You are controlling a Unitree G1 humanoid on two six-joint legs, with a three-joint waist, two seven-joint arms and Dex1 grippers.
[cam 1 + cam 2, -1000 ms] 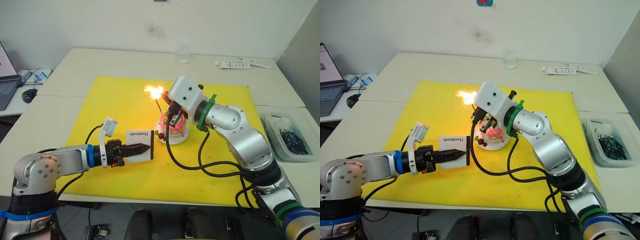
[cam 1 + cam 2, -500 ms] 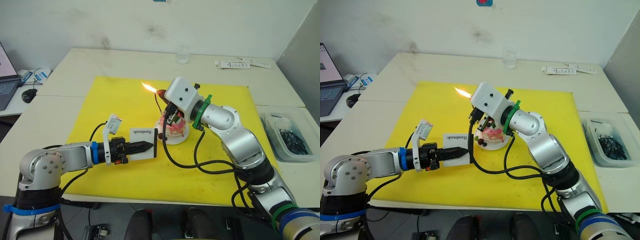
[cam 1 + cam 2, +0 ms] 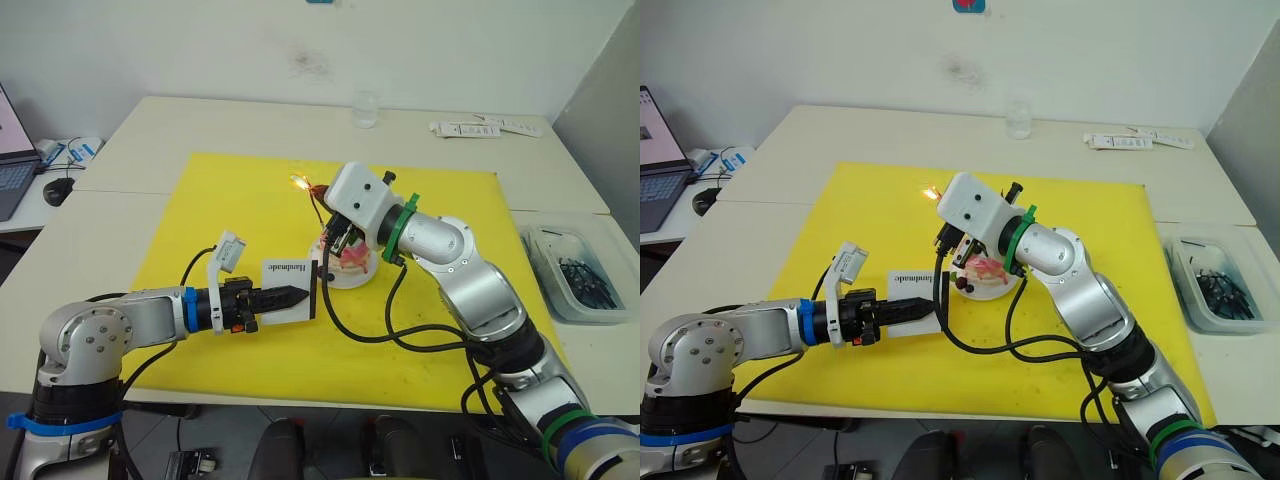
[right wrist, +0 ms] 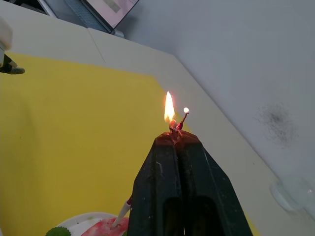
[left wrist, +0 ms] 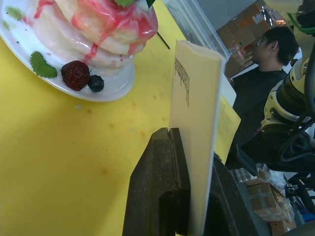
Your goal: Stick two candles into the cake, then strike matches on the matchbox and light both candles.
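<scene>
Right tool [image 4: 175, 139] pinches a burning match [image 4: 173, 126]; left tool [image 5: 189, 147] clamps the matchbox [image 5: 197, 113].

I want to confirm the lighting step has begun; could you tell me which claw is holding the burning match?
The right claw, raised above the cake, is shut on the burning match. The left claw grips the white matchbox instead.

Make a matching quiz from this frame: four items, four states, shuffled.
Items:
1. matchbox
2. match
3. cake
4. clear cup

States:
A. burning at the right gripper's tips
B. on a white plate
C. clamped on edge in the left gripper
D. at the table's far edge

Pairs: 1-C, 2-A, 3-B, 4-D
</scene>
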